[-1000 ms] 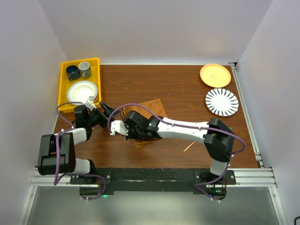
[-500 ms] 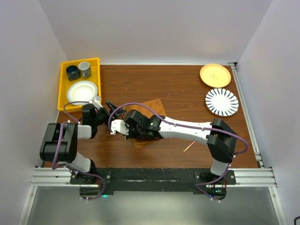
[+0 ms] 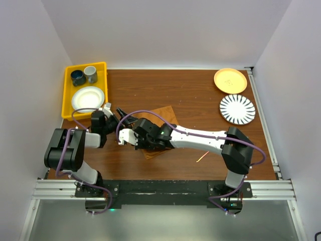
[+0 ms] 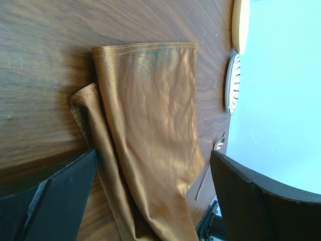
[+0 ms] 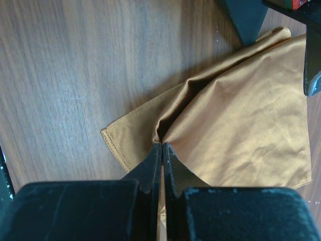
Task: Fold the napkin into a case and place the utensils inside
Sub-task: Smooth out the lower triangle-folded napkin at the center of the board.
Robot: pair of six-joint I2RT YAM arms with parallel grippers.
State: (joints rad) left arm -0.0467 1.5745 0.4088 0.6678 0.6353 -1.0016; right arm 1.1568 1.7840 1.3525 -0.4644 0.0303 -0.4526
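Napkin [image 5: 241,125] lies partly folded, centre of desk [image 3: 190,90]. Right end effector [image 5: 161,145] closed, pinching raised napkin fold. Left end effector [image 4: 153,152] spread wide at napkin's left edge, gripping nothing.

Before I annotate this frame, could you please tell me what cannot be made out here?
Top view: the right arm covers the middle of the napkin, hiding its folds.
Top view: the thin utensil is too small to identify.
Left wrist view: the open left claw and the bottom edge cut off the napkin's end.
Right wrist view: the right claw, shut on a fold, hides the cloth beneath it.
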